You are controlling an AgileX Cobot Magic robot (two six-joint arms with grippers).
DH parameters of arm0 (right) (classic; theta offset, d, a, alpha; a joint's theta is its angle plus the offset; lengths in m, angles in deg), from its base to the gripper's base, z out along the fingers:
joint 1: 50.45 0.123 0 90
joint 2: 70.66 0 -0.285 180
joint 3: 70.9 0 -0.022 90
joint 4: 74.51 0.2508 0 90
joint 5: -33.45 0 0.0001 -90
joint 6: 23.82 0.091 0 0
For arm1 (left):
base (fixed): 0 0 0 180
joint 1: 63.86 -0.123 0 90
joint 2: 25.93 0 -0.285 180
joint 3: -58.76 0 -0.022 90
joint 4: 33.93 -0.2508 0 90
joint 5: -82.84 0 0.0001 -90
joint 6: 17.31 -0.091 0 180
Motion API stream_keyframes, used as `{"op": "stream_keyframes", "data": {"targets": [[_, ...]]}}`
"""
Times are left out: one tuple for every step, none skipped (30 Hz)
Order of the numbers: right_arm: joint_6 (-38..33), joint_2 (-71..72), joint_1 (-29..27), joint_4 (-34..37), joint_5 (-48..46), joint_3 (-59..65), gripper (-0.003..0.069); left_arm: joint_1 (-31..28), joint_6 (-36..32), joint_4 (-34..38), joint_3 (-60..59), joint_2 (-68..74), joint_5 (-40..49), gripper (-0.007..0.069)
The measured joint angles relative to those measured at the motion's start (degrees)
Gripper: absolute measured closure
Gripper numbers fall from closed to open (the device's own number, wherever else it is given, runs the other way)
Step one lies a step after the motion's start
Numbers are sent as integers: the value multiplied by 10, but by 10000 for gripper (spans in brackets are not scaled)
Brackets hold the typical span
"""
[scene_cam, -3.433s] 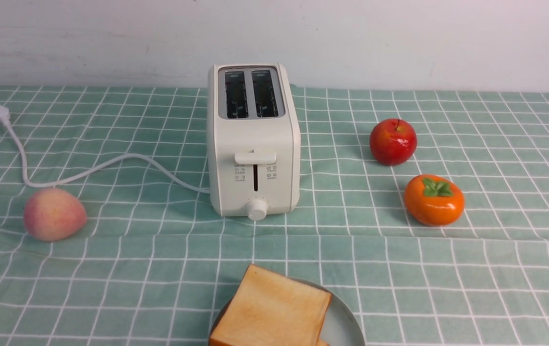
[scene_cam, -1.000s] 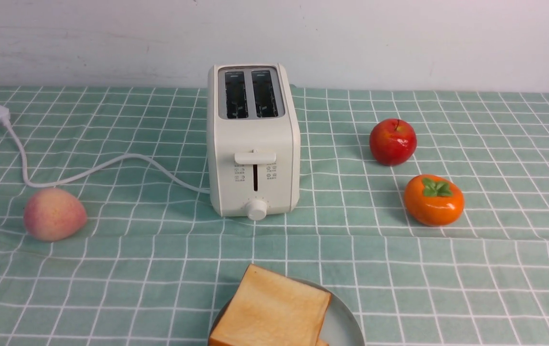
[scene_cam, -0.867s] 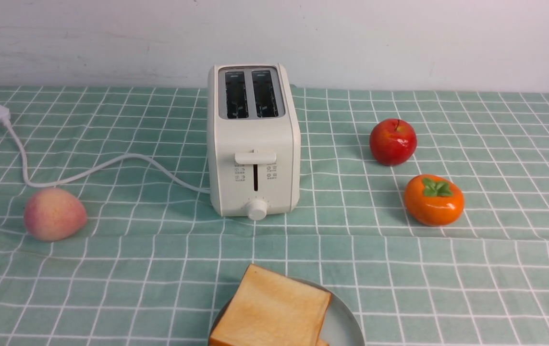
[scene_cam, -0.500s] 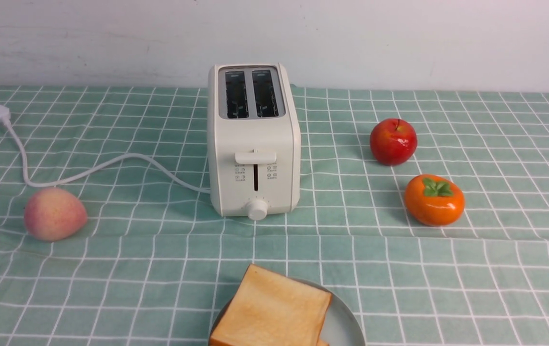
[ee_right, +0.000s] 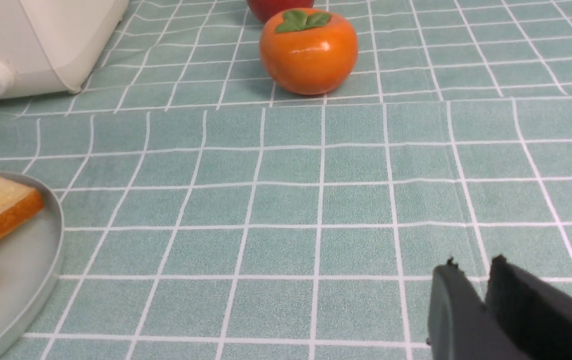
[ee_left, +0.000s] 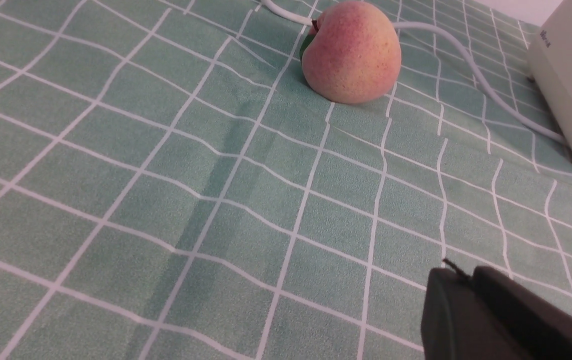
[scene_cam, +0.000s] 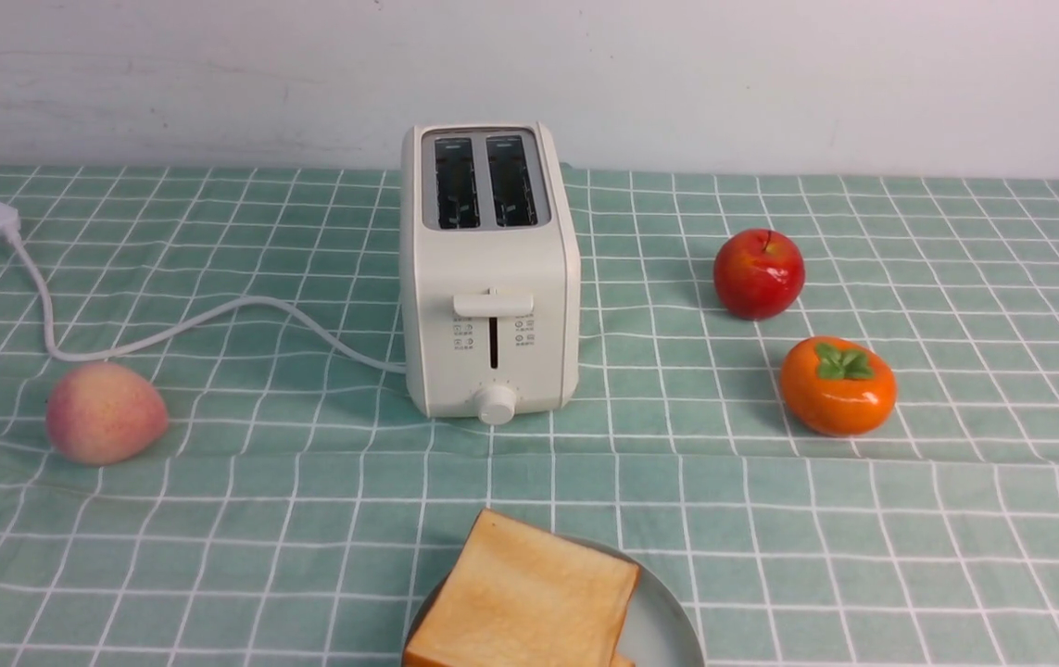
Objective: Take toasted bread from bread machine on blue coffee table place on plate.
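Obs. toast [scene_cam: 529, 593], 2 slices, on plate [scene_cam: 663, 630]; golden faces, darker crust edges. Top slice angled, overlapping lower one; of lower, only a corner visible in front view. Near rim of plate cut off by frame edge.

Beyond plate, approx. in line w/ it: bread mach. [scene_cam: 492, 269], cream-white, upright, apart from plate. Two dark slots on top; lever [scene_cam: 493, 305] at upper end of its track, round knob [scene_cam: 495, 405] below. White cord [scene_cam: 214, 313] running from L side of mach. out to plug [scene_cam: 0, 219], far L.

L of mach., well apart: peach [scene_cam: 107, 414], near cord bend. To R: red apple [scene_cam: 759, 274], w/ orange persimmon [scene_cam: 838, 385] nearer to camera & slightly farther R, green calyx up.

Under all: table [scene_cam: 863, 537], green cloth, white grid, a few wrinkles. Behind: pale wall [scene_cam: 770, 83].

L gripper [ee_left: 458, 271]: closed, over cloth, well apart from peach. R gripper [ee_right: 473, 262]: blurred tips close together over cloth, apart from plate; can't tell if open or closed.
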Motion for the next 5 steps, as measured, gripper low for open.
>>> {"op": "stream_keyframes", "data": {"targets": [[0, 0, 1, -1, 0, 0, 551, 0, 0, 0, 0, 0, 0, 587], [0, 0, 1, -1, 0, 0, 550, 0, 0, 0, 0, 0, 0, 587], [0, 0, 1, -1, 0, 0, 549, 0, 0, 0, 0, 0, 0, 587], [0, 0, 1, -1, 0, 0, 549, 0, 0, 0, 0, 0, 0, 587], [0, 0, 1, -1, 0, 0, 547, 0, 0, 0, 0, 0, 0, 587]]}}
